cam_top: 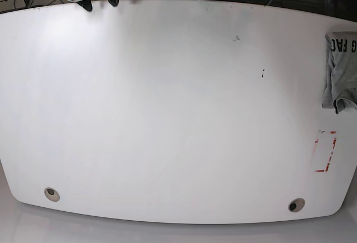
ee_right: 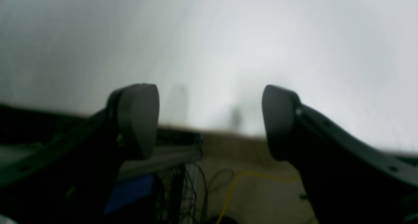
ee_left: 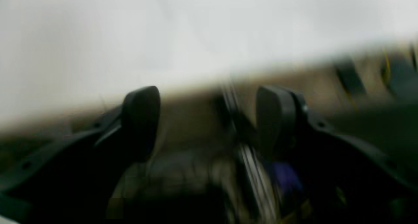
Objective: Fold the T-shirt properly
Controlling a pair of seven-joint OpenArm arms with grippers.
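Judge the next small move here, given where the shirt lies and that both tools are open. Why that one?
Probably reach the left tool toward the T-shirt to pull it inward. It lies bunched at the table's right edge in the base view, partly out of frame, on that arm's side. Both the left tool and the right tool stand open and empty, the right one seen at the top edge of the base view.
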